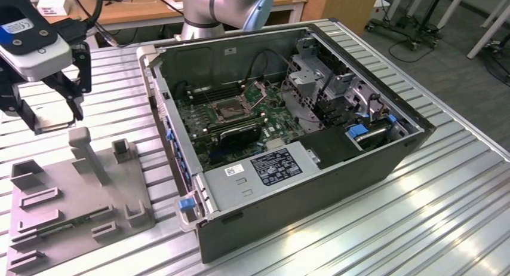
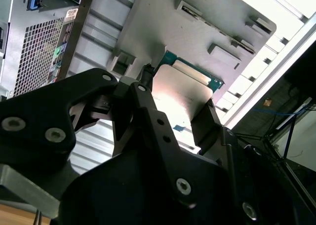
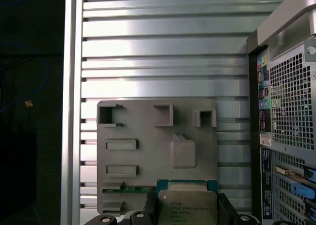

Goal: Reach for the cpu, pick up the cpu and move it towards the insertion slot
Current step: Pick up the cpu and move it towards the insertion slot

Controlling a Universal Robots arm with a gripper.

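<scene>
The end effector (image 1: 52, 122) is closed on the cpu (image 3: 186, 205), clamping two opposite edges. The cpu hangs clear above the tray (image 3: 148, 136), which lies near a tabletop (image 3: 163, 52) edge. It is well apart from the slot (image 1: 231, 109) inside the case (image 1: 343, 162).

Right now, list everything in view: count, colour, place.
cpu: one, silver-white, gripped in the tool near the tray
insertion slot: one, shiny frame, dark centre, on the motherboard
motherboard: one, green, inside the computer case
computer case: one, black, open on the table
tray: one, grey, exterior view's left of the case
memory strip: one, green, on the tray
table: one, silver slats, under everything
arm: one, silver-blue, behind the case
tool: one, black, shut on the cpu
</scene>
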